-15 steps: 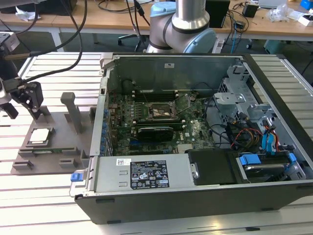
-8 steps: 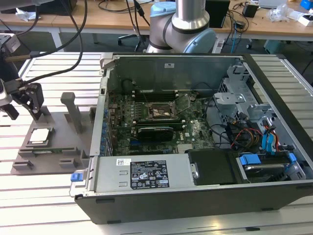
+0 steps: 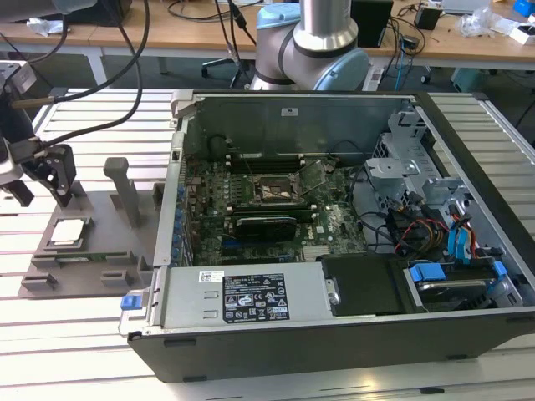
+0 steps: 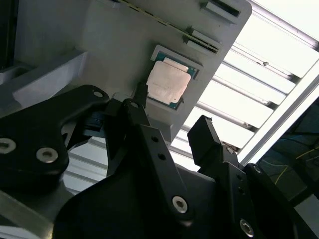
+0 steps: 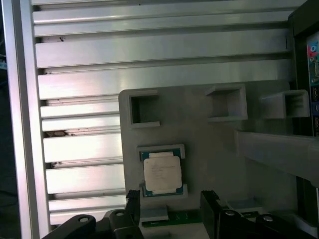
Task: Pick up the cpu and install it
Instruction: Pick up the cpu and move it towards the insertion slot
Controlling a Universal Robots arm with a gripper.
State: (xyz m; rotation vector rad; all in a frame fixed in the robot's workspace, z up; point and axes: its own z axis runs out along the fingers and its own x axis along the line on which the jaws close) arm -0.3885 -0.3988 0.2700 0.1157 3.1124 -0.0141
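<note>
The cpu [image 3: 68,231] is a small square chip with a silver top, lying flat in a recess of the grey tray [image 3: 117,219] at the exterior view's left. My gripper [image 3: 42,190] hangs just above and behind it, open, with nothing between its black fingers. In both wrist views the cpu [image 4: 168,82] [image 5: 162,173] lies just beyond the fingertips of the gripper [image 4: 172,112] [image 5: 170,195], apart from them. The motherboard's socket [image 3: 280,192] sits inside the open computer case [image 3: 351,284].
The tray [image 5: 209,144] carries upright grey posts [image 3: 127,190] and small box-shaped holders [image 5: 227,103] beside the chip. The slatted metal table [image 5: 79,139] runs under everything. Cables [image 3: 418,230] and drive bays fill the case's right side. The arm's base [image 3: 313,50] stands behind the case.
</note>
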